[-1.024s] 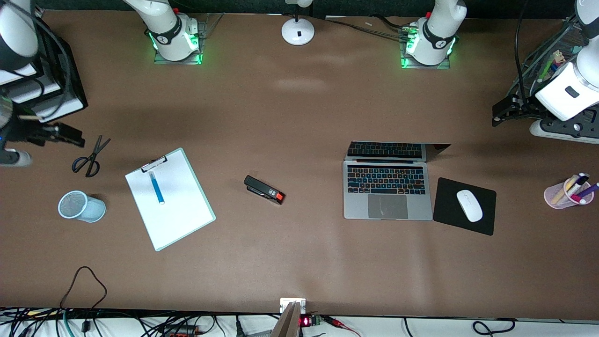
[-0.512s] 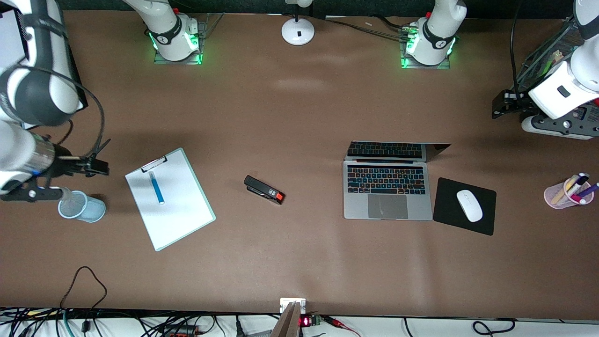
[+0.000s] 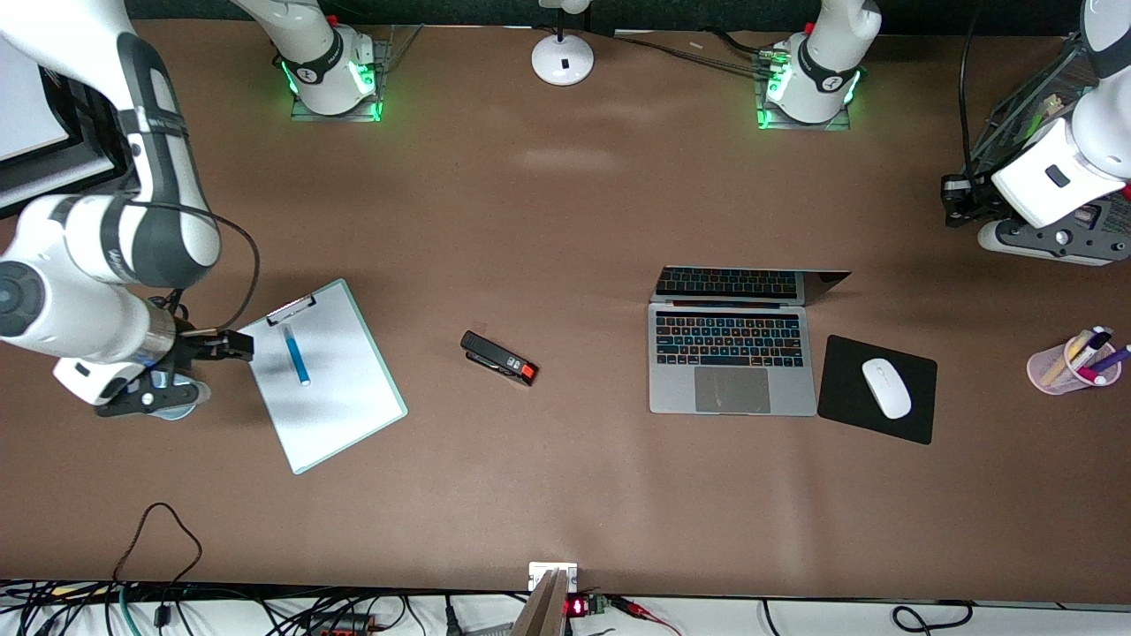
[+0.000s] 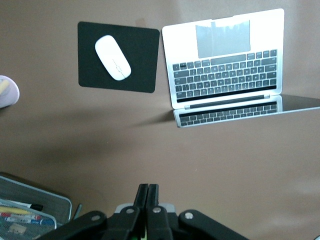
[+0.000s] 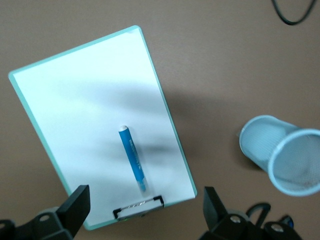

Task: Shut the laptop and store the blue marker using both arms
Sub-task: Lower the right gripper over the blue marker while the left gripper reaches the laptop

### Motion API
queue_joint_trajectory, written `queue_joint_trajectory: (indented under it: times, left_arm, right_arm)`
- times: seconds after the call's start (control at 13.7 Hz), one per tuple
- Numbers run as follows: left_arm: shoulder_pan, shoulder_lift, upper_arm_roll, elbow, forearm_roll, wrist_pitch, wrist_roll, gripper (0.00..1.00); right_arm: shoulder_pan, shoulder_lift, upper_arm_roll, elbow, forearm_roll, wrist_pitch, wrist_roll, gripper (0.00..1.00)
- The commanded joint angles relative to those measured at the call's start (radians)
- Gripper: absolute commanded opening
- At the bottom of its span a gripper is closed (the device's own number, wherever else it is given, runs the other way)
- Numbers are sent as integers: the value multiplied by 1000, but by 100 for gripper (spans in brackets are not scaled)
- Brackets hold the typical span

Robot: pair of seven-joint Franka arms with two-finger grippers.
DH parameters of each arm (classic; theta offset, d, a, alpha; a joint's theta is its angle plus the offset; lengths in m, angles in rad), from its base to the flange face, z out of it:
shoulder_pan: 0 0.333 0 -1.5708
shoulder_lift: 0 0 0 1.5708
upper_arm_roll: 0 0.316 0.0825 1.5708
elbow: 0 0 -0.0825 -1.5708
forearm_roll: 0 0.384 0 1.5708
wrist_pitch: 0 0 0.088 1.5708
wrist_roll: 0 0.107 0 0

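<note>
The silver-grey laptop point(image 3: 732, 362) stands open on the table, screen raised; the left wrist view shows it too point(image 4: 225, 65). The blue marker point(image 3: 296, 355) lies on a white clipboard point(image 3: 322, 389) toward the right arm's end of the table. My right gripper point(image 3: 228, 344) hovers at the clipboard's edge, open and empty. In the right wrist view its fingers point(image 5: 75, 205) spread wide, with the marker point(image 5: 133, 159) and the clipboard's clip between them, lower down. My left gripper point(image 3: 954, 199) is shut and empty point(image 4: 148, 192), above bare table at the left arm's end.
A black stapler point(image 3: 499, 358) lies between clipboard and laptop. A white mouse point(image 3: 886, 387) sits on a black mouse pad point(image 3: 844, 397) beside the laptop. A pink pen cup point(image 3: 1065, 362) stands near the left arm's end. A blue mesh cup point(image 5: 282, 160) lies beside the clipboard.
My right arm has swung in from the table's end to the clipboard's edge and now covers the scissors and mesh cup in the front view. My left gripper shifted slightly.
</note>
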Motion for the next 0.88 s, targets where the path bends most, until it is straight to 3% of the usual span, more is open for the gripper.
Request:
queue_joint_trajectory:
  times: [0.0, 0.37, 0.59, 0.8]
  left_arm:
    - [-27, 19, 1, 39, 7, -46, 6, 2]
    - [-64, 18, -47, 27, -65, -118, -72, 1]
    - [-66, 44, -90, -6, -139, -51, -166, 1]
    - [-64, 42, -141, -109, -143, 56, -219, 1]
  right_arm:
    - [0, -3, 1, -69, -8, 67, -70, 100]
    - [17, 17, 1, -185, -8, 227, -75, 100]
    - [36, 52, 1, -199, -8, 254, -130, 100]
    - [37, 83, 1, -196, -7, 290, -200, 100]
